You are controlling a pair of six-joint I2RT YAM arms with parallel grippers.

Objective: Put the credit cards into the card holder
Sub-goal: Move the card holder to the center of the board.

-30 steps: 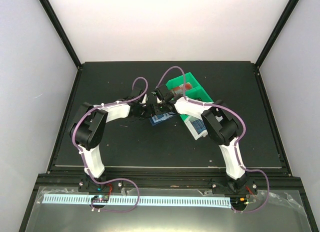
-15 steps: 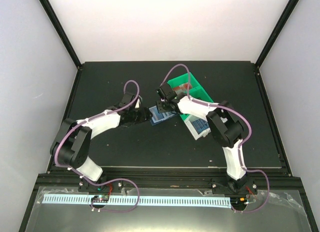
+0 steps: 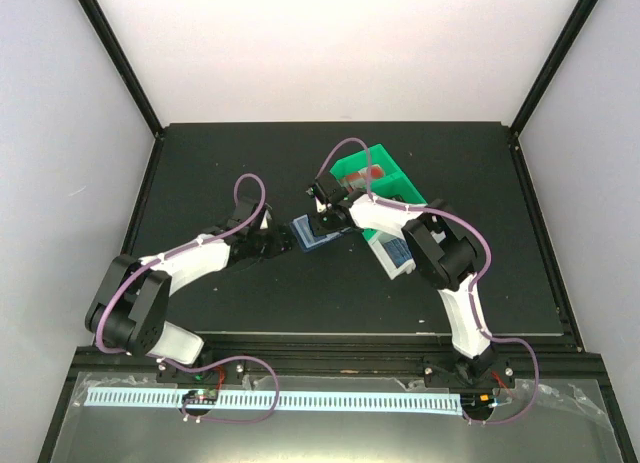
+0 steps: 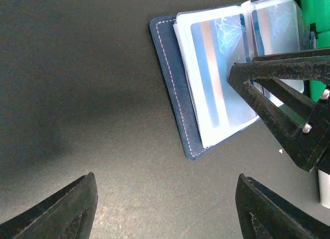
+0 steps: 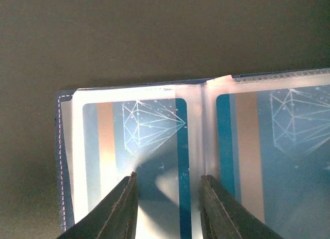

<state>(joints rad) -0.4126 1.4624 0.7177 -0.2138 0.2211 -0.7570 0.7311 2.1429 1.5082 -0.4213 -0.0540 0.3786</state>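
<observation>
Card holder (image 3: 312, 233) lies open and flat on the black table (image 3: 200, 183), about mid-table, just left of the white bin (image 3: 377, 245) and in front of the green bin (image 3: 390, 178).

The cover is dark navy with a line of pale stitching along the edge. Inside are clear, slightly frosted plastic sleeves, two of them spread side by side with a fold between.

Each sleeve shows one credit card: the left card (image 5: 149, 146) and the right card (image 5: 278, 141). Both are blue with a silvery stripe running down the left part and a white line-drawn diamond at the top. The left card sits fully inside its sleeve. The right one runs out of the wrist view.

More blue cards (image 3: 400, 252) lie in the white bin. There is something red in the green bin, too small to tell what.

Right gripper (image 5: 167, 177) comes in from the bin side and sits low over the left sleeve. Its jaws are partly apart with nothing pinched between them, and the card face shows through the gap. Cannot tell if the tips touch the plastic. A shadow falls on the card between them.

Left gripper (image 4: 165, 195) is on the other side of the holder, near its cover edge but not touching it. Its jaws are spread wide and empty, with only bare table between the fingers. In its wrist view the right gripper's black fingers cross over the sleeves.
</observation>
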